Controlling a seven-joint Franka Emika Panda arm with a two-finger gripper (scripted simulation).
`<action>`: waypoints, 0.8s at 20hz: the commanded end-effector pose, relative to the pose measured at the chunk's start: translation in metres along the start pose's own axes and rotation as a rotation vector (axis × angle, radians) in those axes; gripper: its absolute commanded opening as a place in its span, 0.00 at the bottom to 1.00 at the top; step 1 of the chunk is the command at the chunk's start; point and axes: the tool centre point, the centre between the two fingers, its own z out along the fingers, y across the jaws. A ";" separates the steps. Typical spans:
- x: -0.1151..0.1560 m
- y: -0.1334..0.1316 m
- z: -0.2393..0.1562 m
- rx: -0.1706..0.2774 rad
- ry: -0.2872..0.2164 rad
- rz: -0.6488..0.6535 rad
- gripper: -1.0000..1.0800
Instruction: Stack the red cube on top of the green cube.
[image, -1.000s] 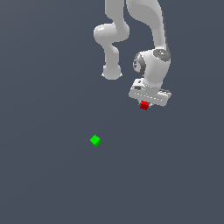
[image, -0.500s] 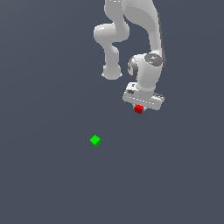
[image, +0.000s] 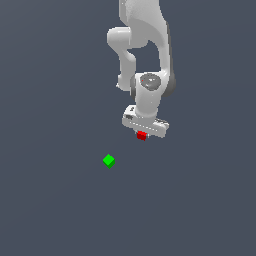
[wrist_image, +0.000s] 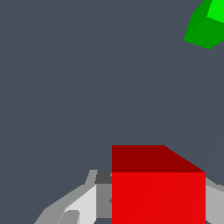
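So the red cube (image: 141, 135) is tucked right under the gripper (image: 142, 135), pinched between the fingers and hanging clear of the floor as far as I can judge. On the wrist view the red cube (wrist_image: 158, 192) fills the near part of the frame with a pale finger (wrist_image: 81, 203) hugging its side, so I'm calling the pincer clenched on it. Makes sense to carry it up high like that, nothing to drag or snag on.

The green cube (image: 109, 160) sits alone on the grey floor (image: 50, 200), apart from the red one, lower and toward the exterior view's left. The wrist cam catches the green cube (wrist_image: 205, 26) only at the edge of frame, so I'm not lined up over it yet.

My read: I'm in the carry leg, with the stack itself not done. Next bit needs centring over green before lowering, otherwise red lands on an edge and tips off.
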 end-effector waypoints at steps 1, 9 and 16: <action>0.024 0.018 0.005 0.000 0.001 0.000 0.00; 0.098 0.069 0.021 0.000 0.001 0.000 0.00; 0.138 0.095 0.029 0.001 0.000 -0.001 0.00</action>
